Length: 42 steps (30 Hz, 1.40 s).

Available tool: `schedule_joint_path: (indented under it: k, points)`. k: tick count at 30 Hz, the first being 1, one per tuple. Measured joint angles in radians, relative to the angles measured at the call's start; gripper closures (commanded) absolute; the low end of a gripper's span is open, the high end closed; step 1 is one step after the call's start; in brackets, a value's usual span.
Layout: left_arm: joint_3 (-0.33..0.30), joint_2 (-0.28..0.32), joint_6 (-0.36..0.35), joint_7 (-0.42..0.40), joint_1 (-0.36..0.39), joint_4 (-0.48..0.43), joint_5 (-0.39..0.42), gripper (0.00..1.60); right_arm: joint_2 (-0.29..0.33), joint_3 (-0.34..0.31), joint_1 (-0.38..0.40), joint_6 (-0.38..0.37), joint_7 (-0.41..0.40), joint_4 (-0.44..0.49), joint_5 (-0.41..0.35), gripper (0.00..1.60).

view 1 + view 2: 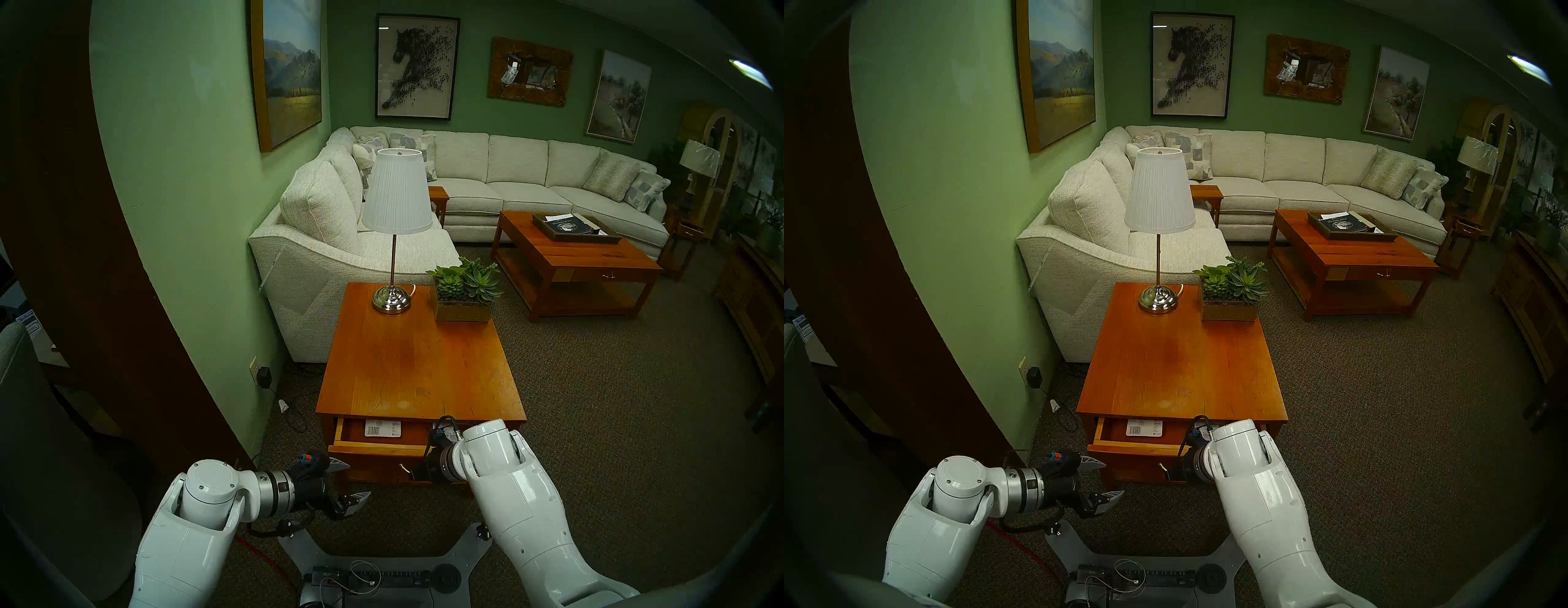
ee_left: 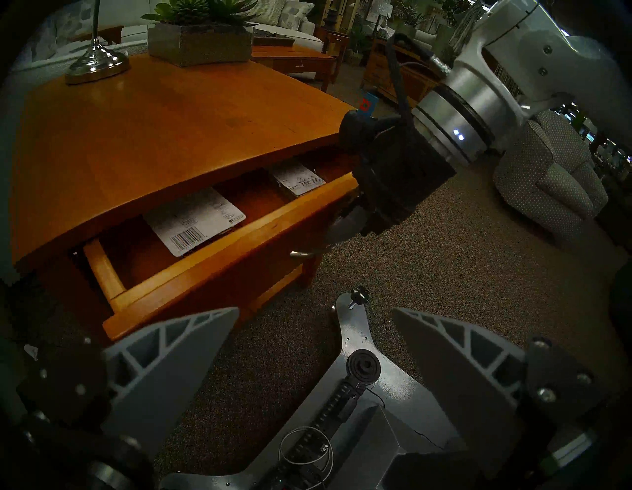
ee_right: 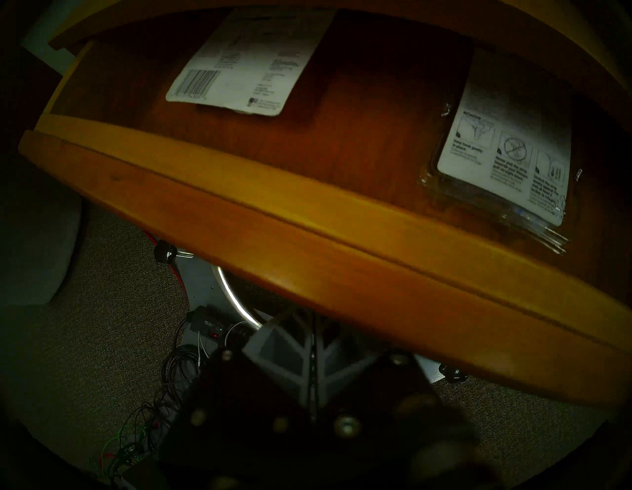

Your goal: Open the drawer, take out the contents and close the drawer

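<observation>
So the drawer (image 1: pixel 377 446) is pulled partway out from under the near edge of the side table (image 1: pixel 420 365). Two things are lying flat inside. The white card (image 2: pixel 195 219) with the barcode sits toward the left end, partly tucked back under the tabletop. The little plastic pack (image 3: pixel 506 160) with printed instructions is over at the right end, close to the drawer's front board and well apart from the card.

The right gripper (image 2: pixel 337 232) is down in front of the drawer, fingers pinched together on the curved metal handle (image 2: pixel 302 254). In its own wrist view the two fingers meet with no gap, just below the front board.

The left gripper (image 1: pixel 350 482) hangs off the near left corner of the table, above the carpet. Its fingers are spread wide with nothing between them, and it isn't touching the drawer.

At the far edge of the tabletop stand a lamp (image 1: pixel 396 199) and a box of succulents (image 1: pixel 464 293), side by side.
</observation>
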<state>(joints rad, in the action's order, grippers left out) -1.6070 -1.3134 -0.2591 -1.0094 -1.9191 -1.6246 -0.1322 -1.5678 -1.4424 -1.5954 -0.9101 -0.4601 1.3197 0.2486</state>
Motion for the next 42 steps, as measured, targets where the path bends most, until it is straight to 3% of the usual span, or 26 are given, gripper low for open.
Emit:
schedule_joint_path:
  k: [19,42]
  points:
    - [0.002,0.000,0.001,-0.003,0.006,0.004,-0.001,0.00,0.020,-0.002,-0.126,-0.048,0.019,0.180,0.021,1.60]
    - [0.005,-0.013,-0.001,-0.005,0.029,0.036,-0.002,0.00,0.092,-0.017,-0.170,-0.052,-0.094,0.415,0.005,1.60]
